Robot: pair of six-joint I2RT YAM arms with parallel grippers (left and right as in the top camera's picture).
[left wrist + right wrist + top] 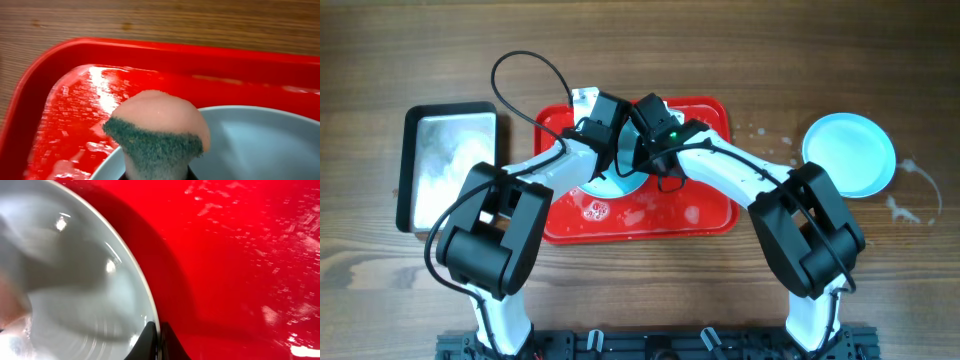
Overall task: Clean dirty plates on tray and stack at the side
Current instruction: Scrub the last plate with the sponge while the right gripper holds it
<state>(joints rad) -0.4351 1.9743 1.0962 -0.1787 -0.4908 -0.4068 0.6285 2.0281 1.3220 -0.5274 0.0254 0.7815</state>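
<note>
Left wrist view: at 6 o'clock of the frame, only dark slivers of the left gripper (157, 176), apparently pinched shut on the narrowed waist of a sponge (159, 125), pink with a green scouring face; too little of the fingers in shot to be sure. Sponge head standing right at the 9 o'clock rim of a pale-blue plate (260, 145); contact with the rim impossible to judge. Beyond, from 9 to 12 o'clock, the wet floor and raised wall of the red tray (150, 50), with the plate lying inside.

Right wrist view: at 6 o'clock, the right gripper (158, 342), black fingertips (146, 345) drawn nearly together and clamped on that plate's rim, one tip inside it, one outside. Plate spread toward 9 o'clock, glossy; tray floor beaded with droplets from 12 round to 4 o'clock.

Overhead: both grippers meeting over the tray's middle, hiding only part of the plate beneath. Tray at the centre of the wooden table (770, 60). At 3 o'clock from the tray, well apart on bare wood, a second plate (850, 153), with water splashes (905, 200) scattered near it. At 9 o'clock from the tray, near but not touching, a silver pan (448, 165) with a black rim.
</note>
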